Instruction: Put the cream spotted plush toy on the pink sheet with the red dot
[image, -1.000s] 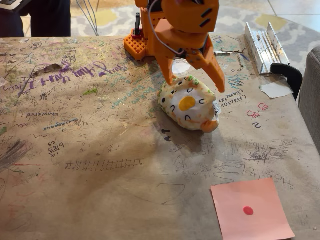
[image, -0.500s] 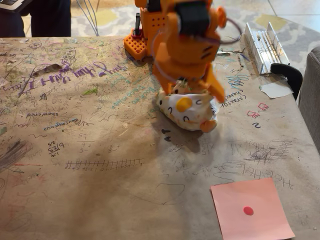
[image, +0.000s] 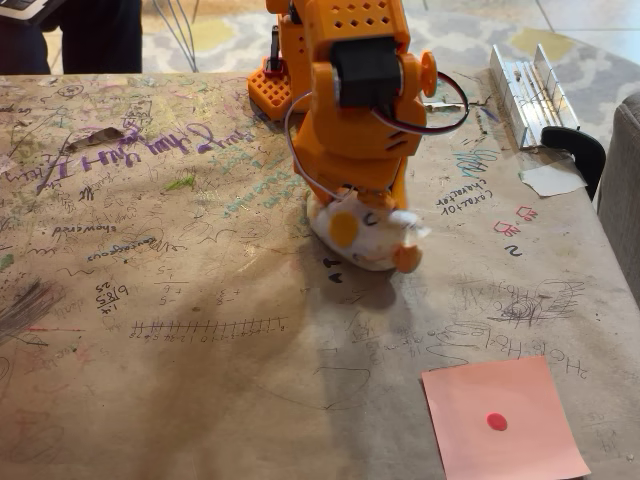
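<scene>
The orange arm is leaning over the scribbled brown table (image: 180, 330) with its gripper (image: 362, 200) pressing down onto the cream spotted plush toy (image: 362, 238), which is lying on the table a little above and right of the picture's centre in the fixed view. The arm's bulky body is covering the fingertips, so how far the claw is parted, and whether it is actually pinching the toy, cannot be told; the toy is looking squashed beneath it, which suggests contact at least. The toy's long axis is running roughly from ten o'clock to four o'clock, with its yellow patch facing ten o'clock and an orange foot poking out at the four o'clock end. The pink sheet with the red dot (image: 505, 418) is lying flat and well apart from the toy, toward five o'clock from it, near the picture's bottom right corner. Judging from this, the grasp is the step in hand, and the carry will need to travel toward five o'clock, away from the arm's base.
</scene>
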